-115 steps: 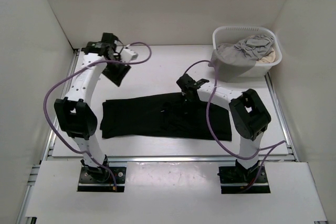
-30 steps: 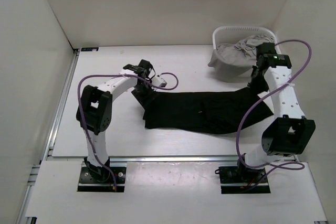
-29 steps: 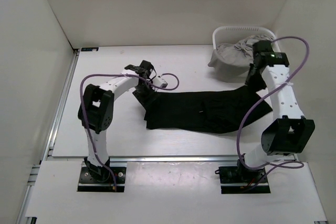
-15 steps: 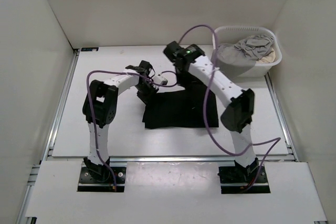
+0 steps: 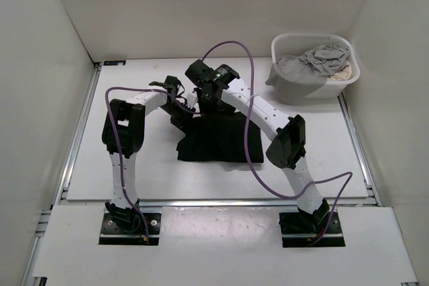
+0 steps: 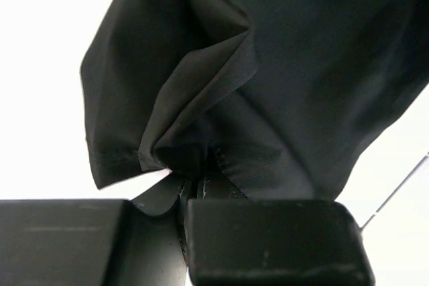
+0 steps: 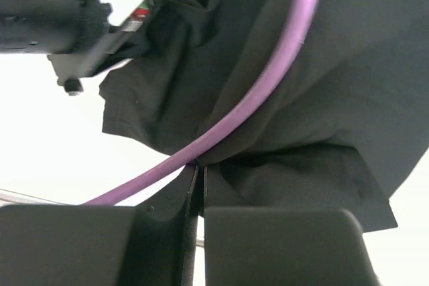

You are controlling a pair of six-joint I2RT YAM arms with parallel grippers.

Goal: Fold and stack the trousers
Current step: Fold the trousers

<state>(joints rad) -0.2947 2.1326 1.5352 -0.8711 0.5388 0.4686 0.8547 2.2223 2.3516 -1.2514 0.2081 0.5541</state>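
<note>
**Q:** What occupies the left of the overhead view?
**A:** The left arm, reaching across the white desk (image 5: 134,165). Its left pincer (image 5: 179,114) is pressed together on the left edge of the trousers (image 5: 218,140). The left wrist view shows black fabric gathered into folds where it enters the closed jaws.

**Q:** Where do the trousers lie?
**A:** At mid-desk, folded into a roughly rectangular black slab. It lies flat except for its far part, which the right pincer holds up off the desk.

**Q:** And the right arm?
**A:** It arches from its base over the trousers to their far edge. The right pincer (image 5: 206,107), just beside the left one, pinches the same cloth. In the right wrist view the fabric runs into the slit between the fingers (image 7: 281,246), and a purple cable (image 7: 298,35) crosses in front.

**Q:** What stands farthest right?
**A:** A white laundry basket (image 5: 305,37) at the desk's far right corner, well apart from the trousers. It holds a grey garment (image 5: 315,58), draped over its rim, and a beige cloth (image 5: 345,69).
</note>
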